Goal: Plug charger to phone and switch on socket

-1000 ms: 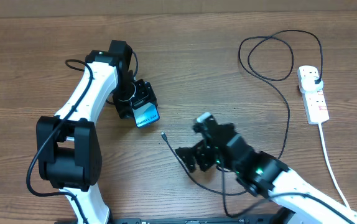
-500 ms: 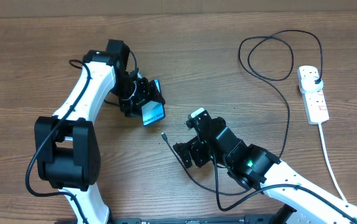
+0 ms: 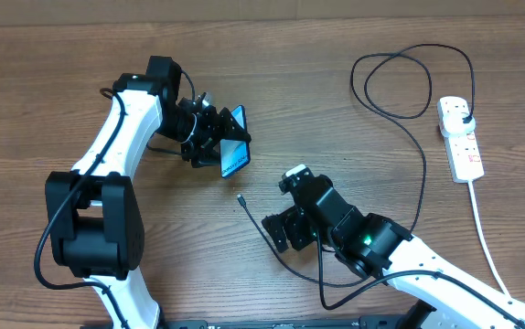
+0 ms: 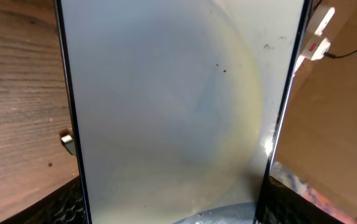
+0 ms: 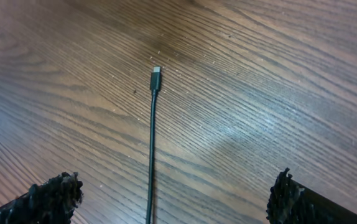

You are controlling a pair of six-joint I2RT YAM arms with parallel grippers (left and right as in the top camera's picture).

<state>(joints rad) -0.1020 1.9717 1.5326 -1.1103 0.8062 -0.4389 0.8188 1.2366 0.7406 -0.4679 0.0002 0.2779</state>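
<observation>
Teal-lit phone [image 3: 235, 155] found pinched by left gripper [image 3: 219, 144], fingers [image 4: 63, 208] mostly hidden, screen washed out close up. Right of phone, right gripper [image 3: 277, 231] spread wide over charger [image 5: 152, 143], cable cropped.

No words can be read. The marks on the phone [image 3: 234, 153] and the socket [image 3: 461, 142] are too small.

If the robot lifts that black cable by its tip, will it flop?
Probably: the charger is thin and lies in loose loops on the table. It looks light, so the rest should trail along. Its tiny tip might slip from the right gripper.
</observation>
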